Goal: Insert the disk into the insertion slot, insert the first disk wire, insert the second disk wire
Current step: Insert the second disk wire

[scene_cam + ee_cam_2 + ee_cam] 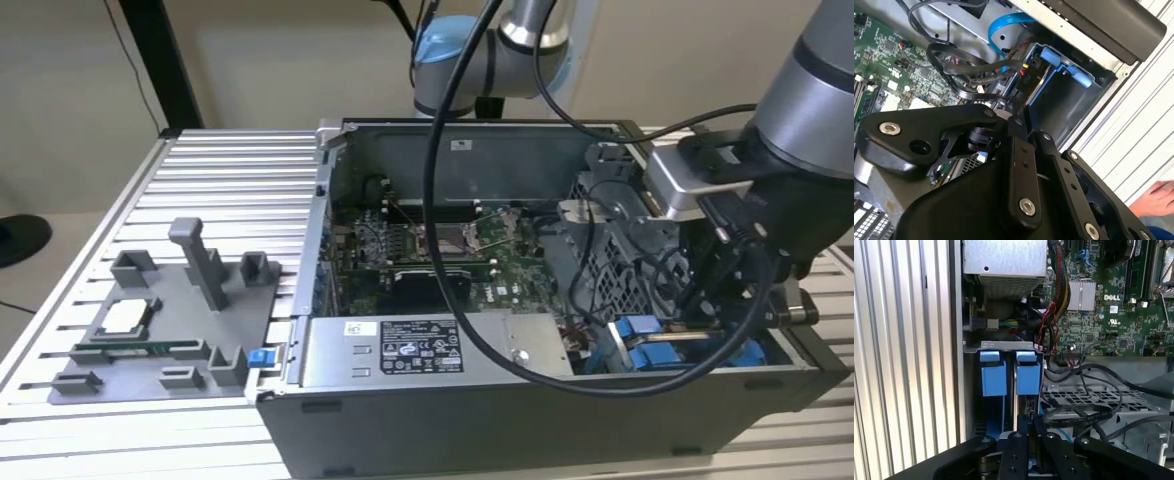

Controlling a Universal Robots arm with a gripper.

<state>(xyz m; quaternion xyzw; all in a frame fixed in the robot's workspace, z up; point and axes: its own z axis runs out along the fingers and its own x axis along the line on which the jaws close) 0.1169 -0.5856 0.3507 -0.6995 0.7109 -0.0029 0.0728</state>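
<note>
Reaching down into the open case (534, 420), the gripper (1026, 437) has its black fingers (1021, 165) drawn close together over the disk (1021, 410), which stands on edge in its slot behind two blue tabs (993, 380); whether they pinch anything I cannot tell. Black cables (1089, 410) loop at 3 o'clock of the gripper. Farther in sit the power box (420, 350) with a printed white label, then the motherboard (427, 255). A hand (1154, 197) rests on the ribbed worktop (227, 190).
</note>
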